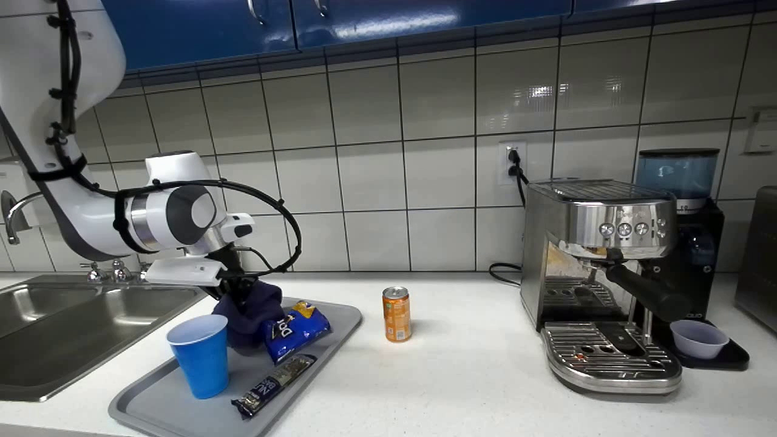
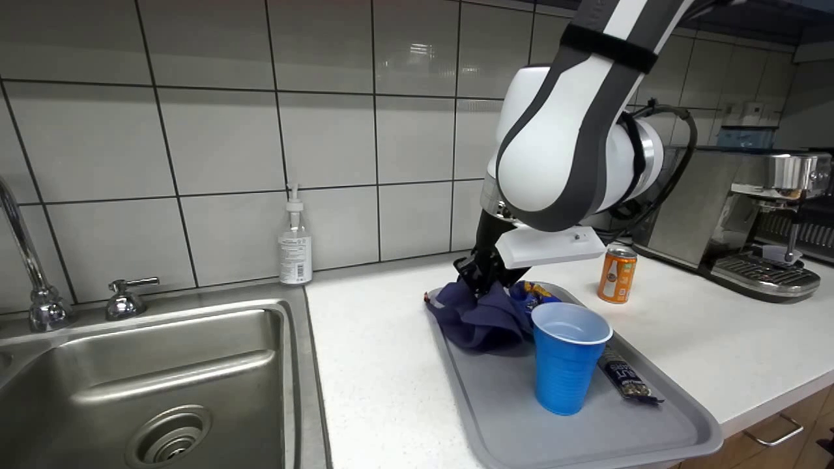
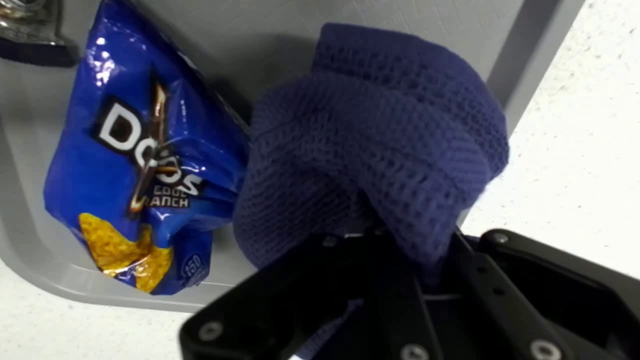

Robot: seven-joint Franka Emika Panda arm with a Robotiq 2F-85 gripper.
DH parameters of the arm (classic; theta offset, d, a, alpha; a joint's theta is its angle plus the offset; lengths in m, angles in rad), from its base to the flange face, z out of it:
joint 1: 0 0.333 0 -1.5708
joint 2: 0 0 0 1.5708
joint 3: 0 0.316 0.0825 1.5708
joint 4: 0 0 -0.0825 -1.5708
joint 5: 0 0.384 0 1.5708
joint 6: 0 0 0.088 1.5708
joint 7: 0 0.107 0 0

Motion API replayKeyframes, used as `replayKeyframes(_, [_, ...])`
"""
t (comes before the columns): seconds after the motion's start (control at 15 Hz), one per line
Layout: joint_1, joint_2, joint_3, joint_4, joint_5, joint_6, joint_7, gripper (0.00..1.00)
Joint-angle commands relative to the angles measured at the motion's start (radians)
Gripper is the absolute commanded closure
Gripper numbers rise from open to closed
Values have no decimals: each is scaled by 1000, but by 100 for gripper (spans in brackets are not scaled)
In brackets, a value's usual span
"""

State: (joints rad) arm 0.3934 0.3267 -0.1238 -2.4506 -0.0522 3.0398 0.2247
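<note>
Pinching a purple cloth (image 3: pixel 360 135) by gathered folds in the pincer (image 3: pixel 425 262), presumably for firmer purchase, beside a chip bag (image 3: pixel 145 165) on the gray tray (image 3: pixel 260 20).

A speckled white surface (image 1: pixel 467 376) carries a grey rectangular tray (image 2: pixel 508 410) beneath the claw (image 2: pixel 481 283) and, farther off, an orange metal can (image 1: pixel 397 315).

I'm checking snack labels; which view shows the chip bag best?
Wrist view: the chip bag appears large, label toward the camera. Both exterior views show it smaller; in an exterior view the blue cup partly hides it.
</note>
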Motion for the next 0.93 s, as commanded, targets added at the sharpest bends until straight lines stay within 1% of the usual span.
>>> replayKeyframes(0.0, [-67,26,52,38,9,-34,-13,98])
replayKeyframes(0.27, [-86,45,66,57,9,-37,-17,97])
replayKeyframes(0.33, [-90,47,71,60,10,-38,-19,67])
replayKeyframes(0.4, [-93,47,75,62,10,-38,-20,65])
replayKeyframes(0.47, [-91,47,75,63,9,-38,-19,59])
replayKeyframes(0.67, [-85,35,70,59,2,-40,-17,37])
replayKeyframes(0.87, [-60,4,52,45,-17,-46,-11,14])
